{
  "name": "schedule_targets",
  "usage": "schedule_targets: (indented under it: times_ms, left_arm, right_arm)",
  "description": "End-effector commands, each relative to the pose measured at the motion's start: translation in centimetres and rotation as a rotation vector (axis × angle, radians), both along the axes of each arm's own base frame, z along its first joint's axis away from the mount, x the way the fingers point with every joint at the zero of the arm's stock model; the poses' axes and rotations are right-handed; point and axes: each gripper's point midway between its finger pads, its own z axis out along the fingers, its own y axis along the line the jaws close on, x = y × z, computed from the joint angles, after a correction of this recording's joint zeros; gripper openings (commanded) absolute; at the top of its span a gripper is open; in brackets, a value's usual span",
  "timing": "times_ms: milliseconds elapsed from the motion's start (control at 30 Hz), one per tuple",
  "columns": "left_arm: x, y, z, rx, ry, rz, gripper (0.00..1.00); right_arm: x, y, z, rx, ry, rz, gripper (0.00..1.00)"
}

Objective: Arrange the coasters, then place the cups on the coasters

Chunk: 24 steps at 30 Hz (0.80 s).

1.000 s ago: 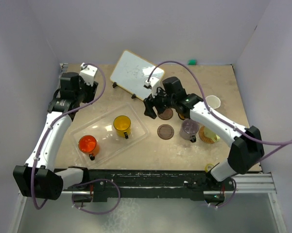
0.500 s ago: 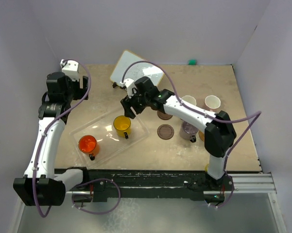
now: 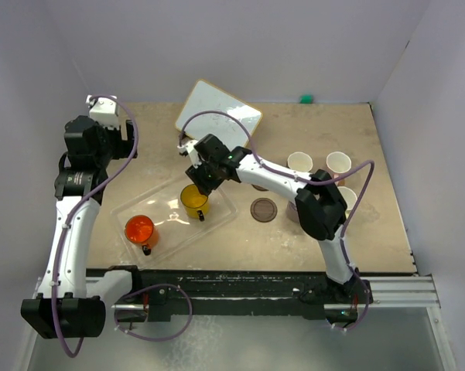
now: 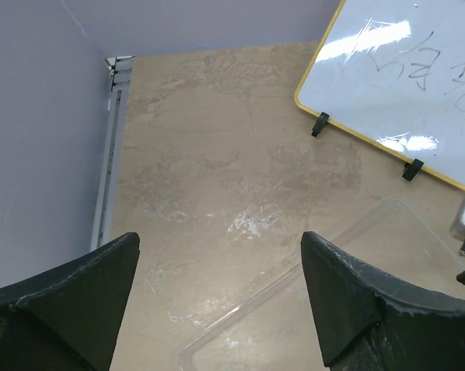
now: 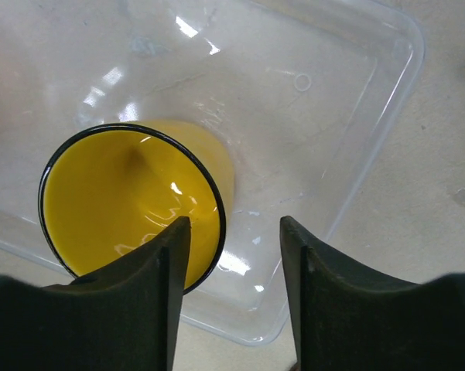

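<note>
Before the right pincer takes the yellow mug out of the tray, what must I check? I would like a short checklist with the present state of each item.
1. Right pincer open and empty: ok, its jaws stand apart.
2. Pincer lined up on the yellow mug: ok, the mug's rim passes between the fingers.
3. Mug upright in the clear tray: ok.
4. Fingers touching the mug: cannot tell.
5. Free coaster for it: ok, a dark brown coaster lies bare, right of the tray.
6. Left pincer out of the way: ok, open and empty, near the far left corner.
</note>
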Motion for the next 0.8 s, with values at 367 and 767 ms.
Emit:
schedule_targets:
  times_ms: [367, 767]
  left_arm:
    - [0.1, -0.3, 3.0, -0.027, -0.109, -0.022, 0.82]
    - [-0.1, -0.3, 3.1, -0.012, -0.118, -0.030, 0.83]
  right_arm:
    - [-0.2, 1.2, 0.2, -0.039, -0.012, -0.001, 0.34]
    - [-1.0, 1.3, 0.1, -0.039, 0.033, 0.014, 0.19]
